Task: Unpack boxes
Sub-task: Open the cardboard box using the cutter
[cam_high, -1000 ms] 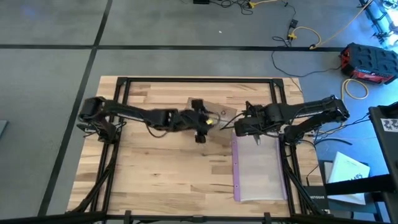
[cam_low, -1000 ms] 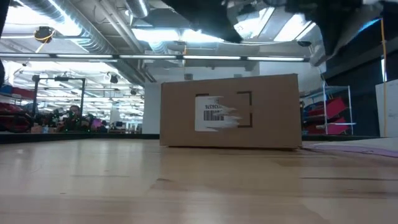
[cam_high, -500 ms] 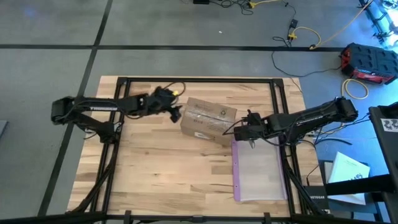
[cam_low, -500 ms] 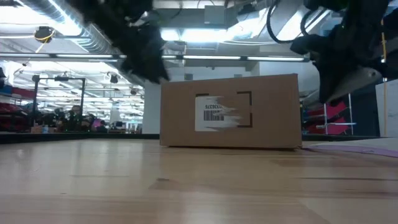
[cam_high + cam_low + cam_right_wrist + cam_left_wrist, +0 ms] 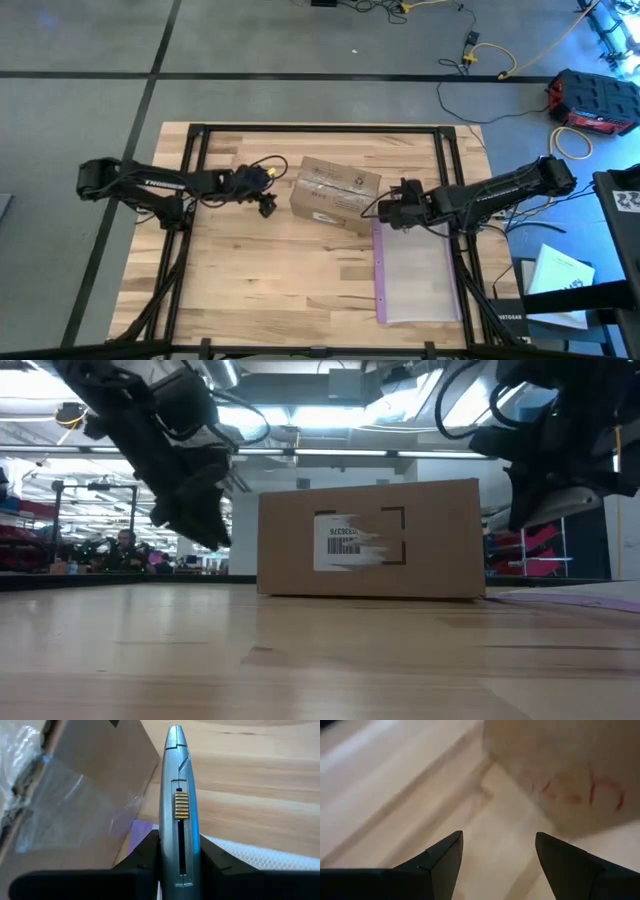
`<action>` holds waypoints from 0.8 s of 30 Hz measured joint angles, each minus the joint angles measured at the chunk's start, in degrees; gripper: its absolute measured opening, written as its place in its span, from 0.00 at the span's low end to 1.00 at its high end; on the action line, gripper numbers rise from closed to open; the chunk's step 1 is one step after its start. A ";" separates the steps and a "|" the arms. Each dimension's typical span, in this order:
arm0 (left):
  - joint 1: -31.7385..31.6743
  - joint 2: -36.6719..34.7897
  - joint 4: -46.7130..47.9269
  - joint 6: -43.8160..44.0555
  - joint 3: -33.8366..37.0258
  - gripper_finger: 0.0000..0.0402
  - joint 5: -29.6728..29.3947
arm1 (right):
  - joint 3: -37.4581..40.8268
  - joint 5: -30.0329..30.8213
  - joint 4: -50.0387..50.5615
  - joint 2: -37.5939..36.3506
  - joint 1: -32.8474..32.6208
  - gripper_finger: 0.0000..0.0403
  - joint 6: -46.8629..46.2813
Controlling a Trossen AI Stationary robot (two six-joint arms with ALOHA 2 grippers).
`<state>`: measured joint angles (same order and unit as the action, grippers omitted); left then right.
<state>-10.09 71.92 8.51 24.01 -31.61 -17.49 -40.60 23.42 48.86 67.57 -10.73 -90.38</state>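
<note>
Tabletop: left pincer open beside box.

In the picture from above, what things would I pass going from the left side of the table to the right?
Left gripper with open fingers → cardboard box → right gripper holding a grey cutter, with a whitish purple-edged mat lying just below it on the table.
</note>
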 joint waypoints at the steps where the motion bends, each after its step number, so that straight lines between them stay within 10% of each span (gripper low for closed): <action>1: 0.06 0.39 -1.64 0.01 0.32 0.59 -1.07 | 0.00 0.08 -0.22 0.00 0.01 0.15 0.42; 9: -0.48 4.44 -18.47 -8.86 1.55 0.59 7.20 | 0.00 0.13 -0.75 -1.54 -0.14 0.15 2.07; 24: 15.18 7.61 -41.85 2.59 1.61 0.59 11.79 | -0.02 6.71 3.32 -8.52 0.27 0.15 2.79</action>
<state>5.10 79.53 -33.35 26.60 -30.00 -5.69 -40.62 30.12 52.18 59.05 -10.46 -87.59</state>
